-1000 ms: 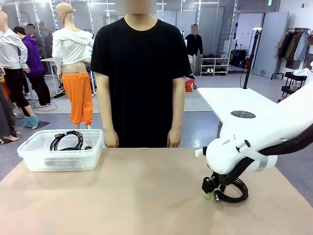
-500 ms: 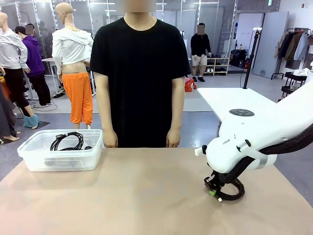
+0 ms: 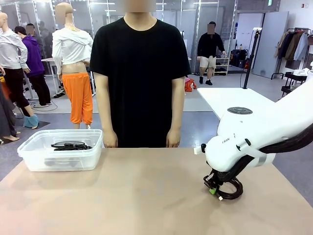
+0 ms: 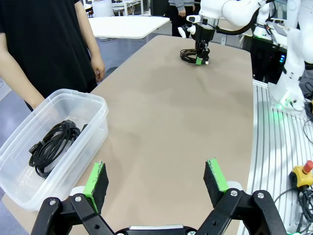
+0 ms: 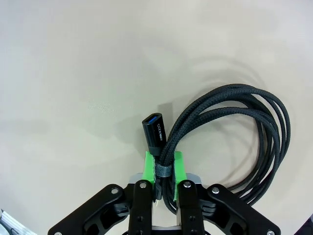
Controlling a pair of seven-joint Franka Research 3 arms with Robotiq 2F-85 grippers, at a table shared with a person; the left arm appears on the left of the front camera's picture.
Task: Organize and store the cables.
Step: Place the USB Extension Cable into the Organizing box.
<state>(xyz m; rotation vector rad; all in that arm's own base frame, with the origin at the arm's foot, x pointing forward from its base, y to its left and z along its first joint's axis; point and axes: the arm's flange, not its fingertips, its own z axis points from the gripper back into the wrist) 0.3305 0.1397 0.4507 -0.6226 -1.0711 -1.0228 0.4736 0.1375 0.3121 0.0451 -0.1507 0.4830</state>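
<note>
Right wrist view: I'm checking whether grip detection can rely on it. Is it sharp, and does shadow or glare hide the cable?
Right wrist view: sharp; the braided black coiled cable and print on its plug read clearly between the right gripper pads; soft shadow on the beige table, no glare. Front view: the white arm covers most of that gripper.

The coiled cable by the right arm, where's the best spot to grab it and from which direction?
Grip the coiled cable where its strands bunch together beside the plug, coming straight down from above. The coil is just being lifted off the table, and the right hand is shut on exactly that bundle.
</note>
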